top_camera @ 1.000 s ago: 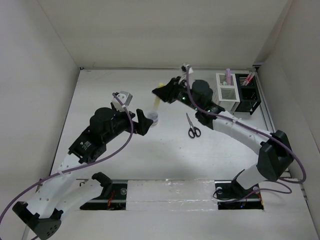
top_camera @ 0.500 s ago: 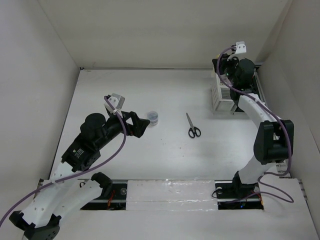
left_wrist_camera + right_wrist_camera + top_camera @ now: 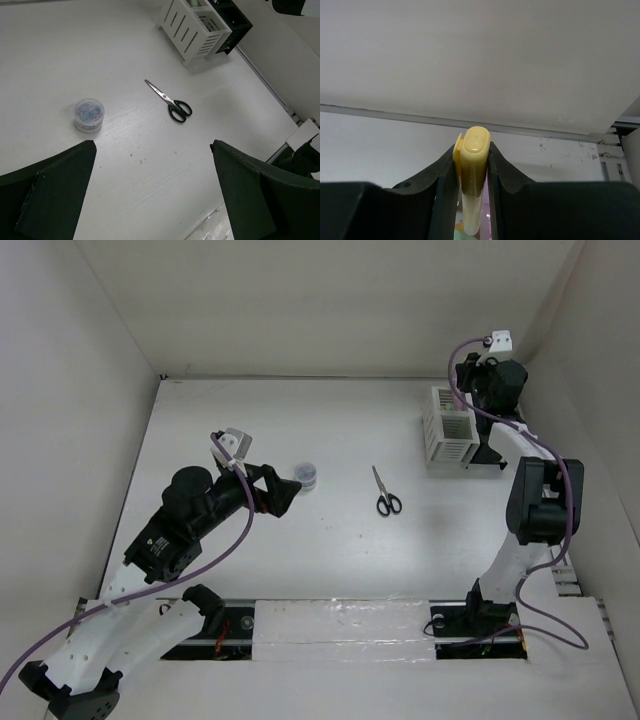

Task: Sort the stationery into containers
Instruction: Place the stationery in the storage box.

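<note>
White worktop point(image 3: 330, 540) boxed in by plain white walls. Within the last second my right arm has swung from mid-worktop to the far right corner, above the white organizer point(image 3: 447, 430) and the black organizer point(image 3: 235, 30) beside it, so the drop looks close. My right fingers point(image 3: 445, 180) are partly closed, clamping the yellow highlighter point(image 3: 474, 165) upright between them, its rounded end poking up above the fingers. My left fingers point(image 3: 50, 190) have pulled back slightly and gape wide, empty, near the clear tub of paper clips point(image 3: 89, 114). Black-handled scissors point(image 3: 386, 496) lie mid-worktop, unsorted.
</note>
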Action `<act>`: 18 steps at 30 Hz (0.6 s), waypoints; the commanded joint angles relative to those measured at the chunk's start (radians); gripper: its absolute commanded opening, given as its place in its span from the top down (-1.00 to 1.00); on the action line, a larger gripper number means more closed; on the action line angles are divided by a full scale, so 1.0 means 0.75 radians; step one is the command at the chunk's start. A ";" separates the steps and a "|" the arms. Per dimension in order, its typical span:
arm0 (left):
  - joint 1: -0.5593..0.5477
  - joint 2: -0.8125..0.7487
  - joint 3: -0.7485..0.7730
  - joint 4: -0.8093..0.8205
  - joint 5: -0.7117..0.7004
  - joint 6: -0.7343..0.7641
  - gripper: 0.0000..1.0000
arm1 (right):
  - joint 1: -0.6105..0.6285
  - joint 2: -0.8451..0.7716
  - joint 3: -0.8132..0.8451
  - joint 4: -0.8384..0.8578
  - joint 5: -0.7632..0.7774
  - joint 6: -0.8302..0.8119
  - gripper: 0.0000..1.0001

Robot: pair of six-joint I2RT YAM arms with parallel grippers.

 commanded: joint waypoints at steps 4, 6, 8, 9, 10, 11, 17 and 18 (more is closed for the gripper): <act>-0.003 -0.002 -0.008 0.059 0.029 -0.005 -1.00 | 0.009 0.031 0.012 0.234 -0.012 -0.045 1.00; -0.003 -0.002 -0.008 0.059 0.041 -0.005 -1.00 | 0.009 0.065 0.012 0.234 -0.012 -0.045 1.00; -0.003 0.013 -0.008 0.059 0.041 -0.005 -1.00 | 0.026 0.082 0.012 0.247 -0.012 -0.045 1.00; -0.003 0.013 -0.008 0.059 0.041 -0.005 -1.00 | 0.026 0.096 0.012 0.247 0.000 -0.045 1.00; -0.003 0.013 -0.008 0.059 0.041 -0.005 -1.00 | 0.026 0.096 0.012 0.247 0.000 -0.045 1.00; -0.003 0.013 -0.008 0.059 0.041 -0.005 -1.00 | 0.026 0.118 0.041 0.234 -0.014 -0.045 1.00; -0.003 0.013 -0.008 0.071 0.041 -0.005 -1.00 | 0.054 0.143 0.059 0.202 -0.035 -0.045 1.00; -0.003 0.013 -0.008 0.071 0.041 -0.005 -1.00 | 0.054 0.159 0.059 0.202 -0.020 -0.045 1.00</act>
